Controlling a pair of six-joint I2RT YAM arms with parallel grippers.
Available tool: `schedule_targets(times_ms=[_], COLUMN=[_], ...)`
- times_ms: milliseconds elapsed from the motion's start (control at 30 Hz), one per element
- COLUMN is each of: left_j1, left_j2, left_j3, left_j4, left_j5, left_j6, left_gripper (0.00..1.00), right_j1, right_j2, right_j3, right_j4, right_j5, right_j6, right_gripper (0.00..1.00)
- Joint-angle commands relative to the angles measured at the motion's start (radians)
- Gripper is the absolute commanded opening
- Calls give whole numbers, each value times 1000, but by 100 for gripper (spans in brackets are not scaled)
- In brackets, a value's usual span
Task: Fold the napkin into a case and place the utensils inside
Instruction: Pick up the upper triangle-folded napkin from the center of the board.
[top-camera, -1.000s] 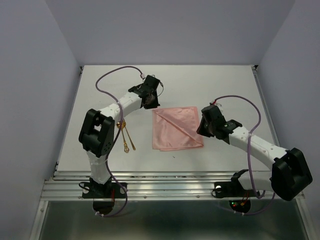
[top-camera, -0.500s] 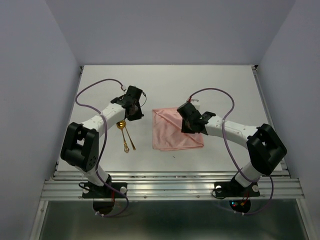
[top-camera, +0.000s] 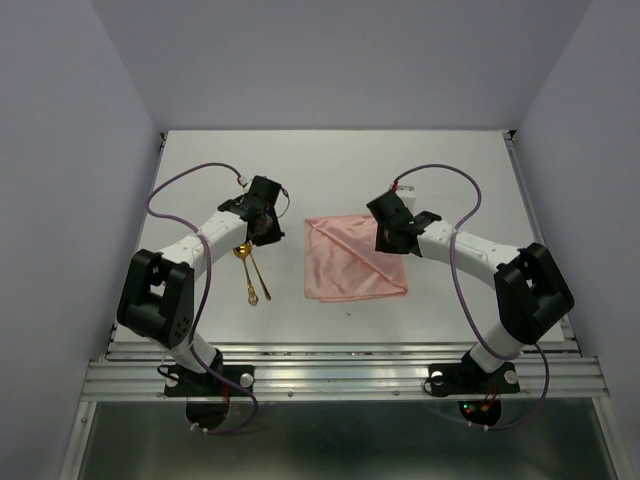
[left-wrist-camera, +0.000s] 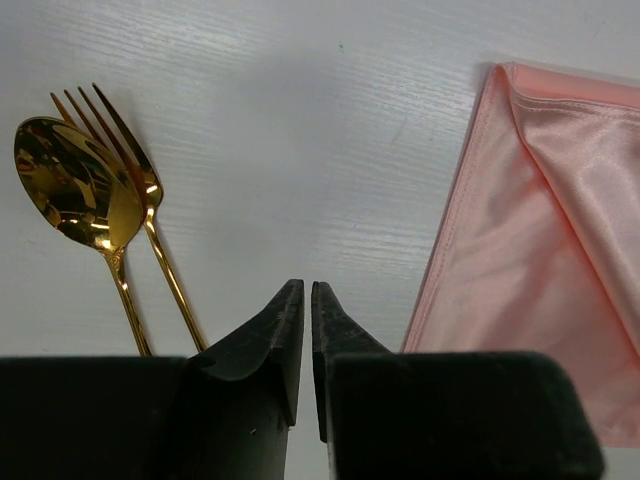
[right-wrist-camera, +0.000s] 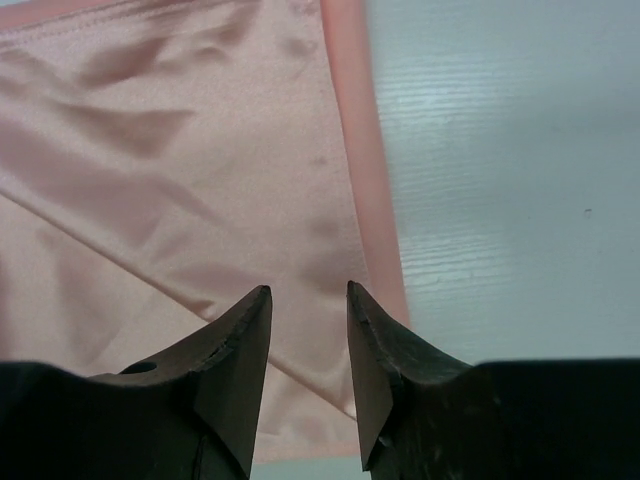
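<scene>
Tabletop white, bare at the far end. Nearest you, the utensils lie side by side, left of the napkin and apart from it, likely to keep the folding area free. Napkin flat, one diagonal fold showing; no case yet. Your left hand, jaws a sliver apart and empty, hovers between the two. Your right hand, jaws partly spread and empty, sits over the napkin's right hem, probably to pinch it.
</scene>
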Motion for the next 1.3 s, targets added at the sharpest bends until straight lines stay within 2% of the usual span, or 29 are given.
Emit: schedule_targets(times_ms=[0,200,300,400,600,733,967,1100,1267], left_j1=[2,2,2,2,2,2,-3,-6,-20], left_j2=[-29,-34,-38,-41,-44,-34,-38,-31,-21], left_j3=[30,7,10,12,14,20,26,35,41], left_j4=[10,13,8,4,-5,-1,1,-1,2], left_j5=[-5,-10,-13,-16,-23,-13,-5,0,3], left_j6=[-11,-23,-23,-23,-13,-7,0,3,1], left_gripper=[22,24,26,27,27,27,27,27,27], right_j1=[-16,-16,-4,5,5,-45,-234,-246,-246], right_j2=[-10,60,103,145,120,96,-22,-55,-107], right_j3=[93,178,224,265,203,157,-9,-101,-210], right_j4=[-3,9,9,0,23,41,88,101,127], right_j5=[-16,-83,-107,-107,-84,-118,-218,-239,-253], right_j6=[-41,-64,-67,-70,-61,-62,-70,-73,-22], right_gripper=[43,52,61,64,64,61,58,57,46])
